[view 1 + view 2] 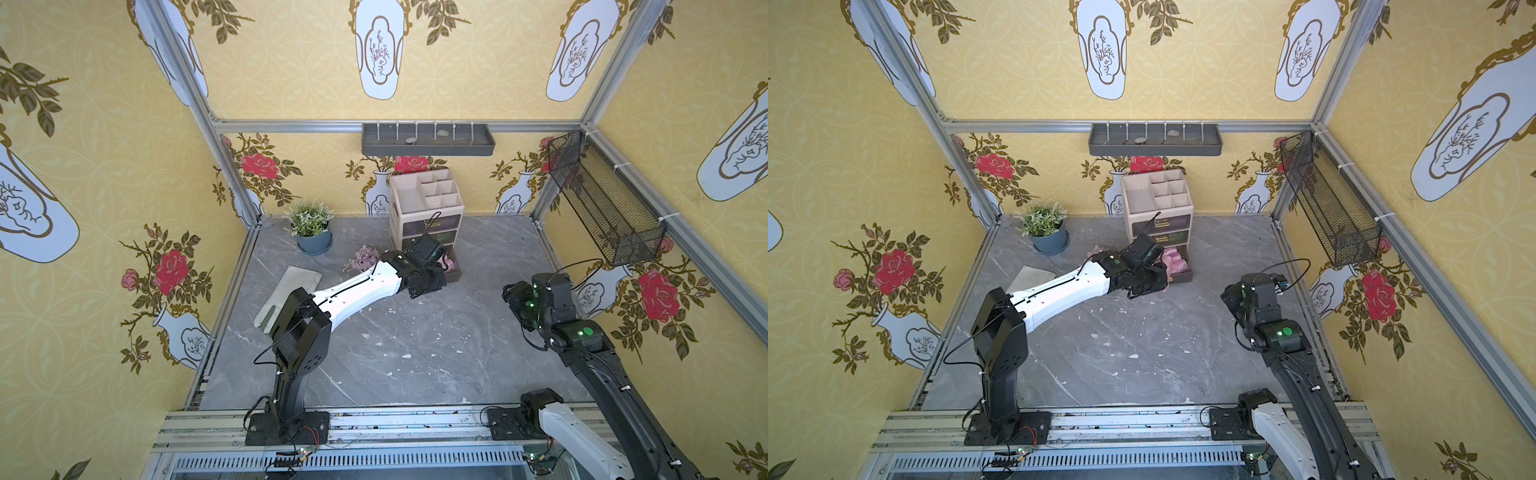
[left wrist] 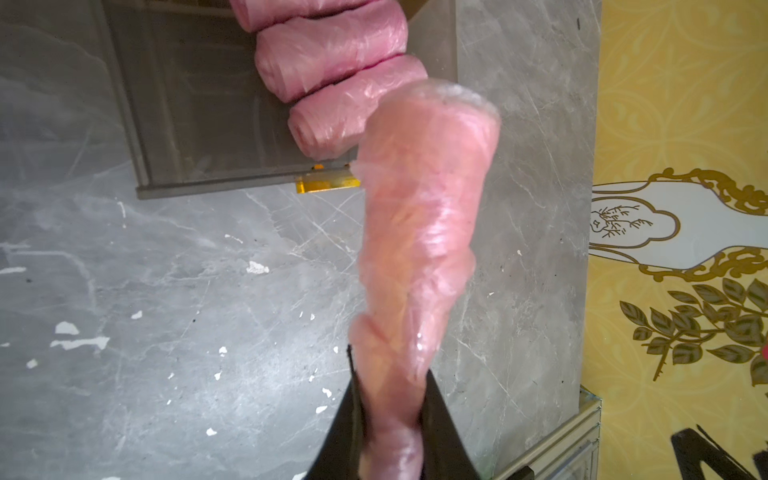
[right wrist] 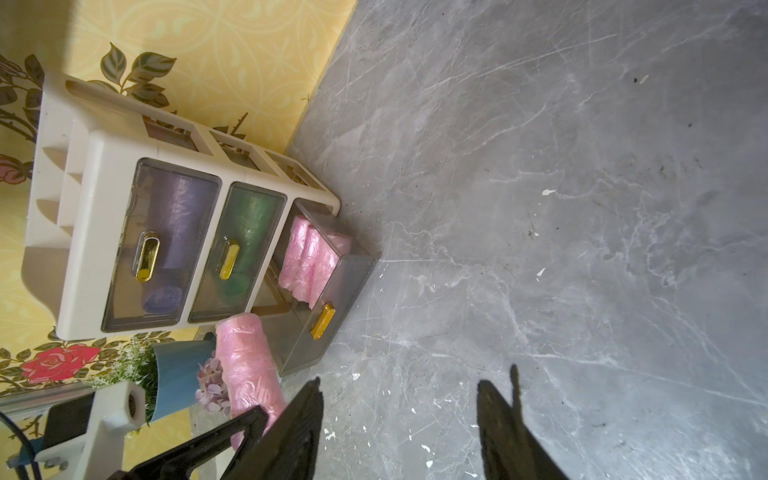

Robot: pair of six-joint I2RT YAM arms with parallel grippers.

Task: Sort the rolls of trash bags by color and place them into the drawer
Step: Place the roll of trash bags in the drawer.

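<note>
The left gripper (image 2: 390, 368) has its jaws drawn close on one end of a pastel pink roll of crinkly plastic film (image 2: 424, 208), pinching it flat there. The roll lies about level with its long axis running front to back. Its free end points to the back, towards the open bottom drawer (image 3: 332, 338) of the cream plastic drawer cabinet (image 3: 104, 166) at the far side of the grey marble table (image 3: 540, 208). It hangs at that drawer's left side, above the table. In both top views the left wrist hides the held roll; only the wrist views show it. The open drawer, of smoky clear plastic, holds several more pink rolls (image 3: 309, 262) side by side. The right wrist view shows the two upper drawers pushed in, with purple rolls (image 3: 174, 224) behind the top front and green rolls (image 3: 249, 232) behind the middle one. The right gripper (image 3: 403, 384) hovers over bare table on the right, well apart from the cabinet, jaws spread wide with nothing between them.
</note>
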